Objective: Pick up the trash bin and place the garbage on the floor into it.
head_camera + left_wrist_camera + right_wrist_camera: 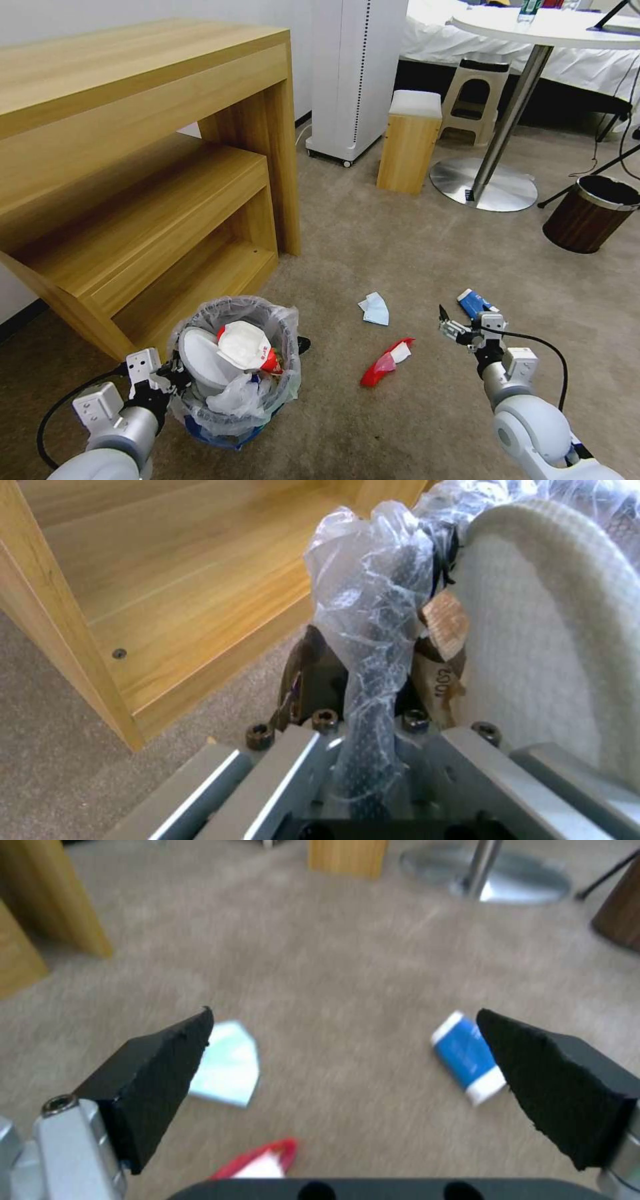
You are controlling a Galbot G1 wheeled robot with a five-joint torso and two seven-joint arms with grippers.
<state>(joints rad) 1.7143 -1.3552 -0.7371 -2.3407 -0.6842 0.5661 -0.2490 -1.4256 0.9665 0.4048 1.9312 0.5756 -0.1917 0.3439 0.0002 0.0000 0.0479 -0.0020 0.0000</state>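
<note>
Mesh trash bin [233,373] — slipper [200,360] inside, left gripper [373,740] clamping rim, right gripper [347,1080] spread wide

Grey-brown carpet [373,247] covers the floor. A light-wood desk [133,87] with a lower shelf stands against the white wall. Beyond: a white floor unit on casters [353,73], a padded wooden stool [410,140], a plastic step stool [479,93], a round white pedestal table [553,30] and a brown wood-grain bin [590,213].

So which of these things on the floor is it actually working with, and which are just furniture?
Part of the job:
black wire-mesh bin lined with clear plastic, held at the rim by the left pincer
light-blue mask
red wrapper
blue-white small box, beside the open right pincer

Just lying about:
wooden shelf unit
brown wood-grain bin
small wooden stool
</note>
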